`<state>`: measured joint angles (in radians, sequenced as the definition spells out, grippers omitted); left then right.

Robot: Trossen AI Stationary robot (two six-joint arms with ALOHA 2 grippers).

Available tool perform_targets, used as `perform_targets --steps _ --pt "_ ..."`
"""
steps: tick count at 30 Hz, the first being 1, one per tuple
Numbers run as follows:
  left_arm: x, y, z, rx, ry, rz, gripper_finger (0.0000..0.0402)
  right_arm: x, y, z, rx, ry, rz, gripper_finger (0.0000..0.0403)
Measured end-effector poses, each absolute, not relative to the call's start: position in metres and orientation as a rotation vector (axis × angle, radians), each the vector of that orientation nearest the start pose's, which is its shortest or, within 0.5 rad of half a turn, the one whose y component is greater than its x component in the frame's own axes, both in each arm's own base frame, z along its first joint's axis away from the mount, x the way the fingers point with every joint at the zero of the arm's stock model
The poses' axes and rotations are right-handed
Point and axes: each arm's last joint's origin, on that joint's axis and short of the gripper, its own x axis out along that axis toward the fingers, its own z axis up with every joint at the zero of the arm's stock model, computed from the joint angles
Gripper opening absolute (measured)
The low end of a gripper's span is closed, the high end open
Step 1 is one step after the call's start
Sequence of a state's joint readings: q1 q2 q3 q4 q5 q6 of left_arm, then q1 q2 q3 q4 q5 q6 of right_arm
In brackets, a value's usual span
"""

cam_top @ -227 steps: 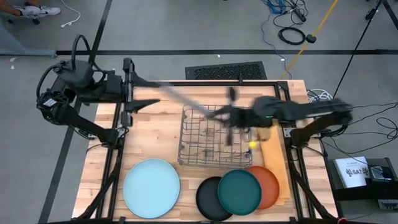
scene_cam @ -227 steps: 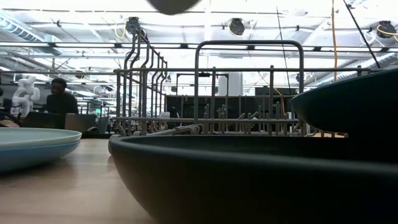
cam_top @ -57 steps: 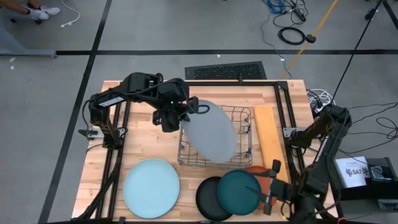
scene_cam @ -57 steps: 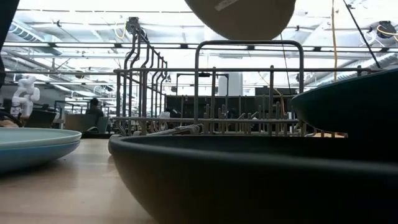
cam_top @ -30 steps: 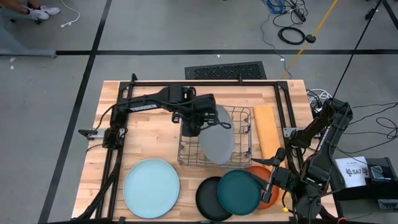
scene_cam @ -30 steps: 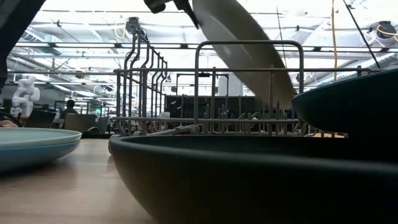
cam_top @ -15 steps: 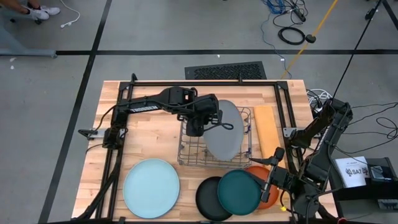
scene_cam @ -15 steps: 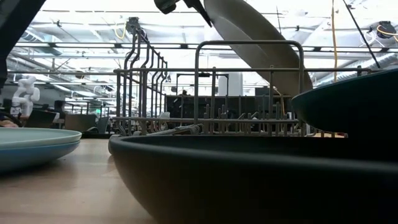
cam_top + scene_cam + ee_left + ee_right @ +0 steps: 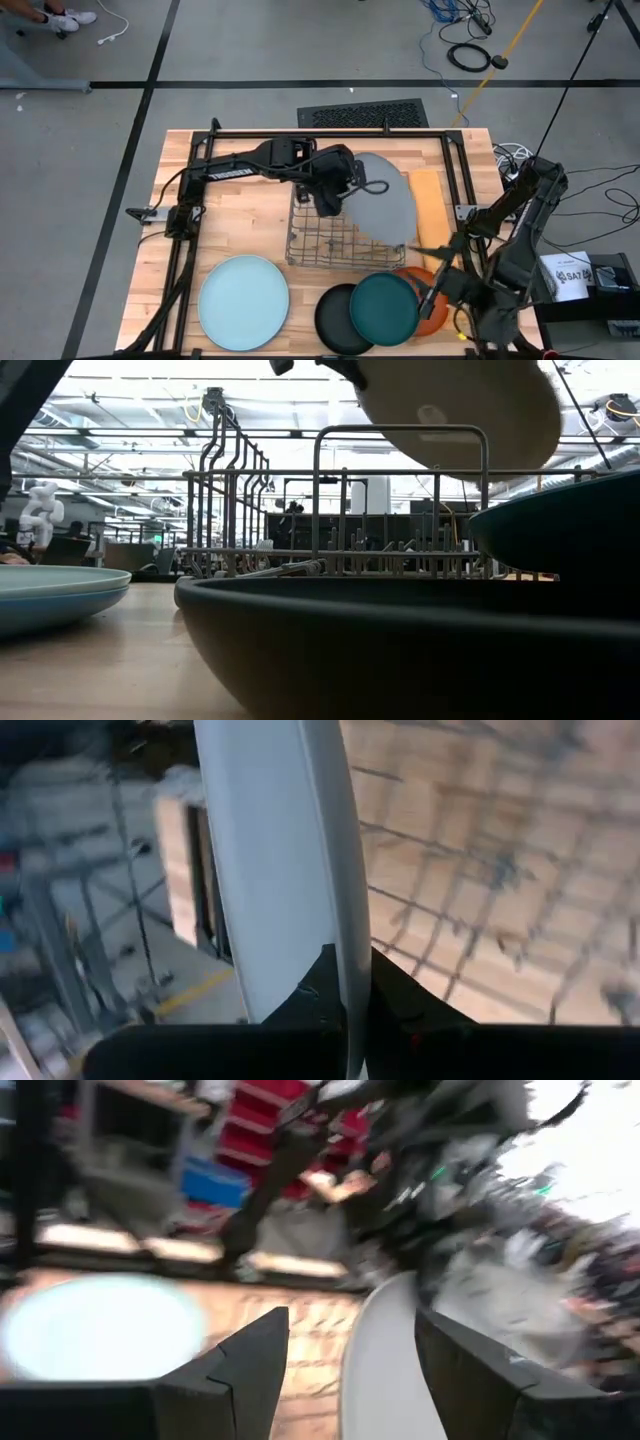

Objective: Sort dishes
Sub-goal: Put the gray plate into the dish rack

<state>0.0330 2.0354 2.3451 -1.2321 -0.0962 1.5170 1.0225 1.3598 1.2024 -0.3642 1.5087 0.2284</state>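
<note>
My left gripper (image 9: 342, 192) is shut on the grey plate (image 9: 385, 210), which hangs over the right part of the wire rack (image 9: 325, 238); the low view shows its underside (image 9: 460, 405) above the rack wires. The pale blue plate (image 9: 243, 300) lies flat at the near left. The black plate (image 9: 335, 322), dark teal plate (image 9: 385, 308) and orange plate (image 9: 432, 298) overlap at the near right. My right gripper (image 9: 438, 272) stands open above the orange plate's far edge, touching nothing. My left gripper pinches the grey plate's rim (image 9: 340, 970) between its two fingers, at the edge toward the table's left. The fingers come from the left, slanting down. The plate is held clear of the rack and tilted, with its free edge toward the table's right.
A light wooden board (image 9: 428, 215) lies right of the rack. Black frame rails (image 9: 190, 250) run along both table sides. A second, bluer plate shows under the pale blue one (image 9: 50, 610). Bare wood lies left of the rack.
My left gripper has carried the grey plate down and toward the table's right edge. The plate, which stood steeply between my two grippers, has come down above the rack wires and tipped flatter.
</note>
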Motion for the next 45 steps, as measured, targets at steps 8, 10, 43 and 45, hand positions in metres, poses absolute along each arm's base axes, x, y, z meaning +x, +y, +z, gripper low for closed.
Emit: perform_targets --steps 8,10,43,45 --pt "0.419 0.015 0.406 0.928 0.741 -0.329 0.0005 0.156 0.204 0.406 -0.416 0.115 -0.532 0.021" --pt "0.423 0.014 0.409 0.796 0.709 -0.253 0.0005 0.153 0.202 0.417 -0.446 0.122 -0.529 0.021" --pt "0.436 -0.076 0.404 -0.868 0.328 0.533 0.0005 0.102 0.127 0.542 -0.581 0.147 -0.482 0.021" --pt "0.437 -0.082 0.402 -0.885 0.32 0.536 0.0005 0.099 0.122 0.543 -0.567 0.143 -0.481 0.021"
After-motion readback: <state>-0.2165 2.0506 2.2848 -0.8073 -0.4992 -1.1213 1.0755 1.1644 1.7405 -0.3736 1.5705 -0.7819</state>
